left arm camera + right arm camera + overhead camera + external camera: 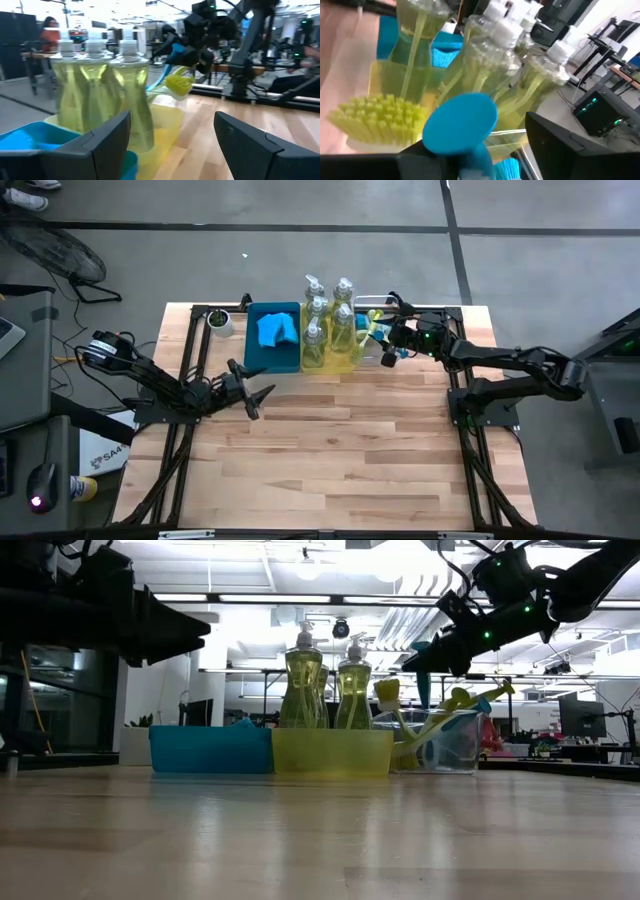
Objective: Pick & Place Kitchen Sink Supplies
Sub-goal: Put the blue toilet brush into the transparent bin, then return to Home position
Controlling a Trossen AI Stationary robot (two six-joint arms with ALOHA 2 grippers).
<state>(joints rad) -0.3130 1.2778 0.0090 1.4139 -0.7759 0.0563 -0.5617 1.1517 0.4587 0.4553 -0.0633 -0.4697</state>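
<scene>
Blue brush (461,121) against soap bottles (485,60)

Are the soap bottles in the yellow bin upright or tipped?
Upright: the soap bottles stand in the yellow bin, pump heads pointing straight up in the low view.

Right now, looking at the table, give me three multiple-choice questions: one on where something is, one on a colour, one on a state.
1. The right claw hangs over:
A) the clear bin of dish brushes
B) the blue bin
C) the table's front edge

2. The bin holding the soap bottles is:
A) red
B) yellow
C) black

3. The left claw is:
A) shut on a sponge
B) shut on a bottle
C) open and empty

Answers:
1 A: the high view shows the right claw above the clear bin of dish brushes.
2 B: the soap bottles stand in a yellow bin.
3 C: the left claw shows spread fingers over bare wood.
</scene>
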